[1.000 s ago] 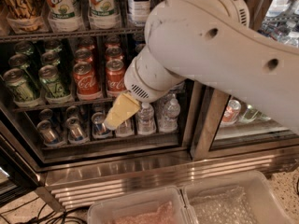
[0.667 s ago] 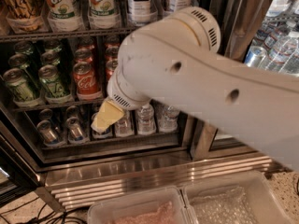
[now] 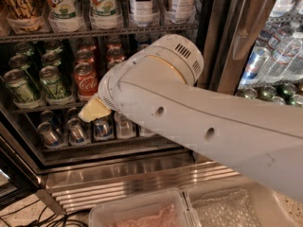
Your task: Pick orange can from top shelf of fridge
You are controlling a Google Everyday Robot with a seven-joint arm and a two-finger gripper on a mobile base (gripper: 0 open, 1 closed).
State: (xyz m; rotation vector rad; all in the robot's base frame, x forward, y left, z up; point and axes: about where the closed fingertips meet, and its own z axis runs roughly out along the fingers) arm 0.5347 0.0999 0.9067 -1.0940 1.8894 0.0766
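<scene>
Upper left of frame: orange can (image 3: 19,6), upright on top shelf (image 3: 142,31) of fridge (image 3: 142,181). Leftmost in its row, just beside a 7UP can (image 3: 64,4), top cut off by the frame edge. Stood at the shelf front in a clear tray, probably to keep the row in line and within reach.

Left of centre: claw (image 3: 93,110), in front of the lower racks and just below a Coca-Cola can (image 3: 85,79). Only a cream-coloured tip visible past the white arm (image 3: 199,112). Degree of opening: cannot tell, the rest hidden by the wrist housing. Nothing seen in its hold.

Claw well apart from orange can, lower and to the right of it. Judged: approach stage, grasp not yet made. Likely needed next: raise to top-shelf level, shift left, then close around the can body. Risks: little room beside the 7UP can, so a chance of knocking it. Tall slim body likely to tip if pushed near its top.
</scene>
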